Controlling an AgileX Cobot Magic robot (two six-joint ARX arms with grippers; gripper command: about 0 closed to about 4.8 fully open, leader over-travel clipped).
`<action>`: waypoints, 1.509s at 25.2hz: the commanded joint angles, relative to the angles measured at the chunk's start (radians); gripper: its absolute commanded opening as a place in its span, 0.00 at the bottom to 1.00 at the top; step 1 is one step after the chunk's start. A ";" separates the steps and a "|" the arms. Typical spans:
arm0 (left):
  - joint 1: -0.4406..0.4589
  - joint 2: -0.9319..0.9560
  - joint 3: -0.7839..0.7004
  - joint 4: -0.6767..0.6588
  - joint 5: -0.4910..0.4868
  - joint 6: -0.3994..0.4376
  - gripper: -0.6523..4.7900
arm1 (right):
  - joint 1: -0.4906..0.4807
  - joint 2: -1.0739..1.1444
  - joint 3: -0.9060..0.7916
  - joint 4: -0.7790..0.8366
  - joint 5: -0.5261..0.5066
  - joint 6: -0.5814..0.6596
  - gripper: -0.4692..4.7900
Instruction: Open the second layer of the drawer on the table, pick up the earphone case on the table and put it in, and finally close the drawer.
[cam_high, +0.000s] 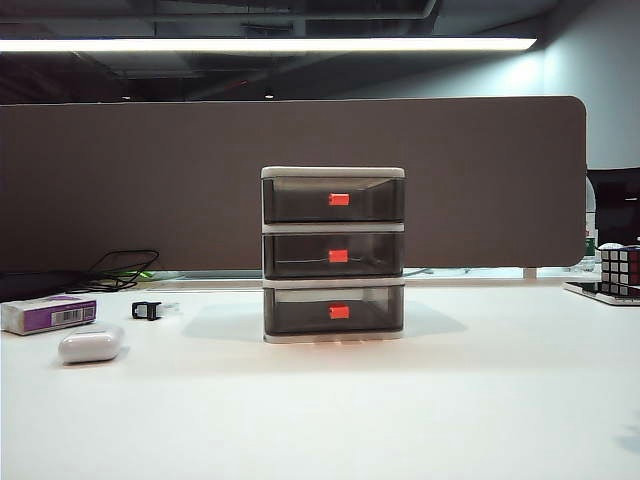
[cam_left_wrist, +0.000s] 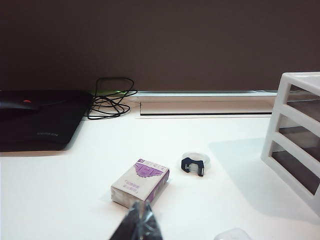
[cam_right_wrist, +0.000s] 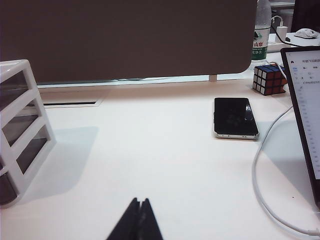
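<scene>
Looking across the table (cam_high: 400, 420) from my remote seat, I judge nothing of the task done yet: all three drawer layers sit shut, so opening, loading and closing all remain.

Nearest, in each wrist view, the left gripper (cam_left_wrist: 138, 224) and right gripper (cam_right_wrist: 136, 222) show fingers pressed together, holding nothing, above bare table. Neither arm appears in the exterior view.

In the exterior view, at about 8 o'clock from the drawer, the earphone case (cam_high: 90, 345) lies flat, a glossy white rounded pebble. Just beyond it sit a white-and-purple box (cam_high: 48, 313) and a small black clip (cam_high: 146, 310).

Farther back, mid-table, stands the drawer (cam_high: 333, 254), white-framed with smoky grey fronts. Its second layer (cam_high: 333, 255), the middle one, carries an orange-red handle and is fully pushed in.
</scene>
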 joint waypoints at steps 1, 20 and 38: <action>0.000 0.000 0.002 0.007 0.013 -0.020 0.11 | 0.000 -0.002 -0.006 0.012 -0.002 -0.003 0.08; -0.240 0.000 0.002 0.032 0.447 -0.558 0.12 | 0.022 -0.002 -0.006 0.015 -0.658 0.299 0.08; -0.680 0.421 0.082 0.240 0.070 -0.475 0.17 | 0.128 0.040 0.143 0.003 -0.581 0.333 0.08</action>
